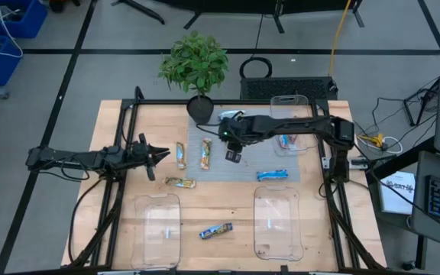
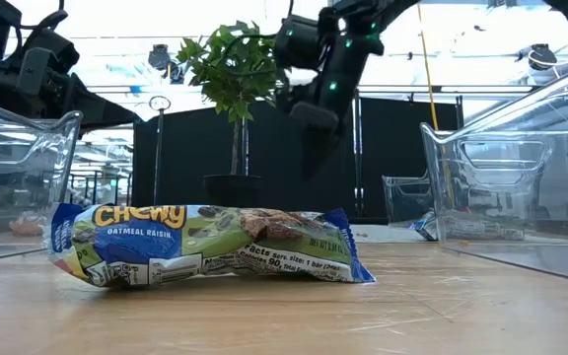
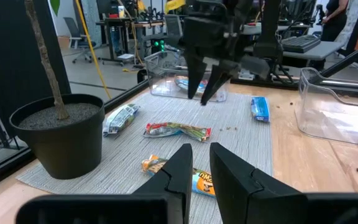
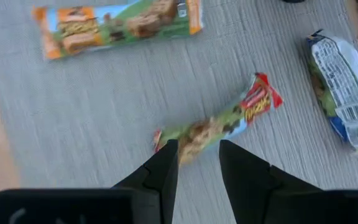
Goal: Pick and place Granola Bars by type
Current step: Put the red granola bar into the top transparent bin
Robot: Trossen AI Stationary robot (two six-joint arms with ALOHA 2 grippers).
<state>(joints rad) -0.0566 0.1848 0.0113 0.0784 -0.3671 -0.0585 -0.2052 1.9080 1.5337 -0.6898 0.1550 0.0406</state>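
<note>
Here we see the right tool (image 1: 234, 150) hanging over the grey mat (image 1: 244, 169) at the far middle of the worktop (image 1: 113, 221), its fingers (image 4: 166, 163) a little apart and empty, pointing down at a red-ended granola bar (image 4: 219, 124) that lies on the mat with its long axis running diagonally. Beside it on the mat an orange bar (image 1: 181, 155) lies with its long axis running near to far, and a blue bar (image 1: 272, 176) lies left to right at the mat's near right edge. Another blue bar (image 1: 215, 230) lies nearly left to right on bare wood between the two near clear trays (image 1: 157, 229). The left tool (image 1: 159, 155) waits at the left of the mat, fingers nearly together, empty. A potted plant (image 1: 195, 65) stands at the far edge.
</note>
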